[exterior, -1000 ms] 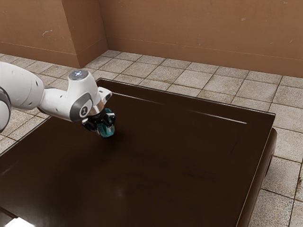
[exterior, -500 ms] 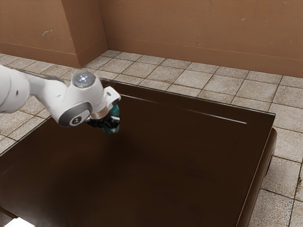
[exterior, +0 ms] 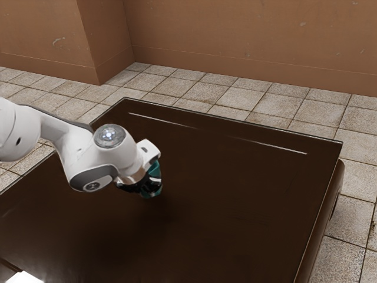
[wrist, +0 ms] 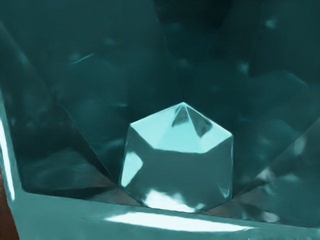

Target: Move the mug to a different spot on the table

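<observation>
The hand (exterior: 146, 187) is pinching the teal mug (exterior: 155, 178) and holding it low over the counter (exterior: 247, 194), toward the exterior view's left. The mug is looking empty inside. Best practice here: holding it level, then lowering it gently onto the bare surface beyond.

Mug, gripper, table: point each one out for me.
mug (exterior: 155, 173), exterior view, teal side wall beside the fingers.
gripper (exterior: 146, 187), exterior view, midway between its black fingertips.
table (exterior: 247, 194), exterior view, bare dark top.
</observation>
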